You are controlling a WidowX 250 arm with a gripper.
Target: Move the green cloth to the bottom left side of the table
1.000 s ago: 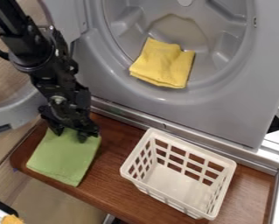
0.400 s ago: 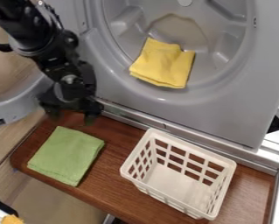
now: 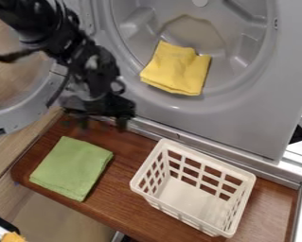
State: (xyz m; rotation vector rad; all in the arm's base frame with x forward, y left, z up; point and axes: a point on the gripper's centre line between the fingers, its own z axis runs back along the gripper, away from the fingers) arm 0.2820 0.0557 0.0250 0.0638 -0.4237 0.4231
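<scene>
One folded, squarish green cloth (image 3: 72, 168) of soft fabric lies at the left end of the wood-grained table (image 3: 124, 210), by its bottom edge. The black gripper (image 3: 102, 124), jaws wide apart, hangs above the upper-left edge. One lattice-sided white plastic basket (image 3: 210, 159) stands right; one folded yellow cloth (image 3: 176, 68) rests in the round grey machine (image 3: 197, 120).

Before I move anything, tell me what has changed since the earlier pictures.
The gripper has let go of the green cloth and moved up and to the right in view. The cloth lies almost where it was; the yellow cloth and white basket have stayed put.
</scene>
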